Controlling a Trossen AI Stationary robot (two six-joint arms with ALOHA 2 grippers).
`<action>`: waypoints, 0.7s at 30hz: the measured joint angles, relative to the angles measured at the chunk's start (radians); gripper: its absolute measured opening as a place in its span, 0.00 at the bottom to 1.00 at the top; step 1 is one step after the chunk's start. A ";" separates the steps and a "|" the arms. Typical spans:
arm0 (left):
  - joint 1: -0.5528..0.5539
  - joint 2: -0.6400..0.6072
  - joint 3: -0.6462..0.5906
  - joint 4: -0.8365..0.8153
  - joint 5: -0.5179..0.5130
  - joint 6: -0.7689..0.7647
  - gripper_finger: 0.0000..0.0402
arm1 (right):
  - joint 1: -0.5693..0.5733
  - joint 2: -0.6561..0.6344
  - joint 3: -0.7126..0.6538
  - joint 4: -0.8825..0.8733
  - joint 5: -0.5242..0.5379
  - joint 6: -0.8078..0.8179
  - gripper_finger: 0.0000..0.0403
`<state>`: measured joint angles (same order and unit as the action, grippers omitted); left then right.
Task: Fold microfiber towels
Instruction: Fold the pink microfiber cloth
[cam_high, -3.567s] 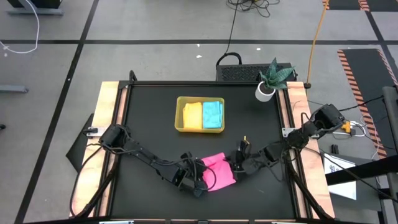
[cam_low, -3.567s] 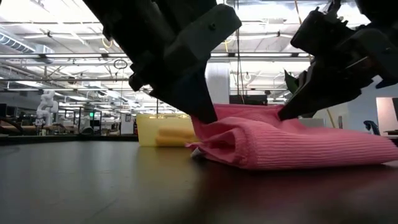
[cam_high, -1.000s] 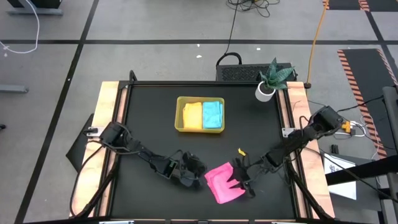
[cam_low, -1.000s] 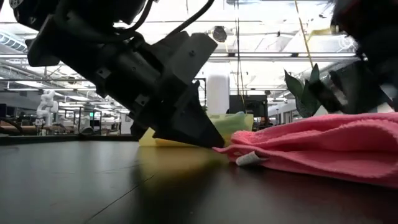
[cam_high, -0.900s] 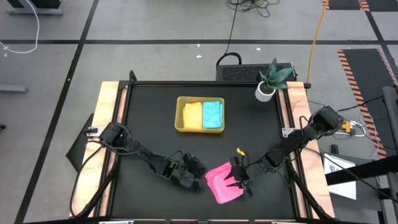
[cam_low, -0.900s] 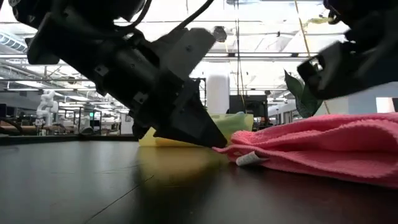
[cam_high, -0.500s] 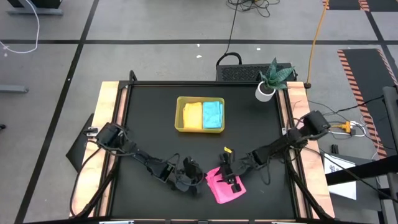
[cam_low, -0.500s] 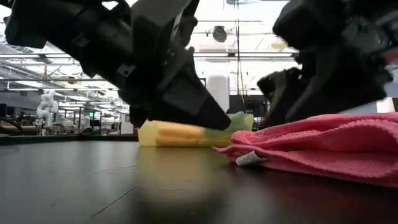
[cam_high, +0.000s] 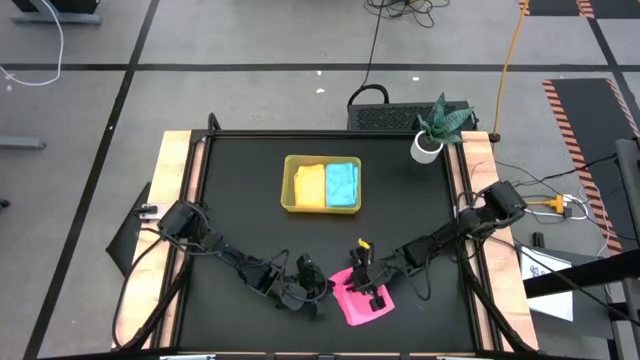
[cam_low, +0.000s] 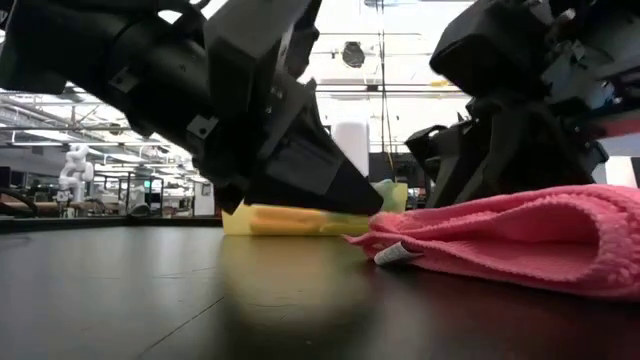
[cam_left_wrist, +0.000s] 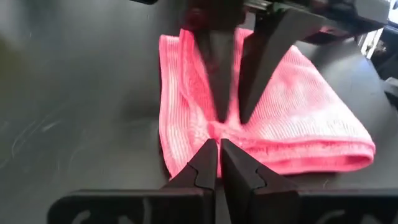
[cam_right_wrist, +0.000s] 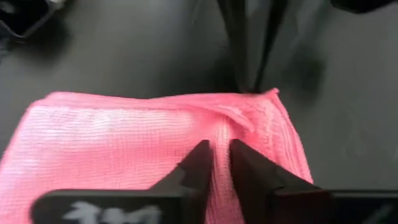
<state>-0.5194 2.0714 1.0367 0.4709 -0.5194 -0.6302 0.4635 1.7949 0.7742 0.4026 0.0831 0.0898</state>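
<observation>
Pink towel (cam_high: 361, 303) lies on the black table (cam_high: 240, 200), on the near side of the yellow-green tray (cam_high: 291, 186) and well apart from it. It looks folded over at least once, lumpy along one edge. The tray holds a yellow towel (cam_high: 310, 186) and a blue towel (cam_high: 342, 184), both already folded (no orange towel in sight).

Left gripper (cam_left_wrist: 217, 163): fingers pressed together, tips at the pink towel's left edge, apparently pinning it, holding nothing.

Right gripper (cam_right_wrist: 217, 163): down on top of the towel, fingers narrowly spread with a ridge of pink cloth between them. Whether they actually pinch it, I cannot tell.

Step in hand, by my reading: gathering the pink towel for its next fold.

Next move calls for a sure pinch on that ridge, then carrying it across while the left tips keep the left edge from sliding.
</observation>
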 joint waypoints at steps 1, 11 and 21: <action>0.000 0.003 0.001 0.000 0.000 -0.007 0.05 | 0.005 -0.007 0.000 -0.003 0.001 0.000 0.11; 0.005 0.049 0.002 0.011 -0.028 -0.014 0.01 | 0.064 -0.113 -0.001 -0.020 0.108 -0.019 0.02; 0.016 0.068 0.002 0.037 -0.039 -0.002 0.04 | 0.069 -0.110 -0.001 0.031 0.205 -0.053 0.01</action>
<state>-0.5034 2.1395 1.0384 0.5077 -0.5579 -0.6321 0.5323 1.6848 0.7731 0.4339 0.2885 0.0364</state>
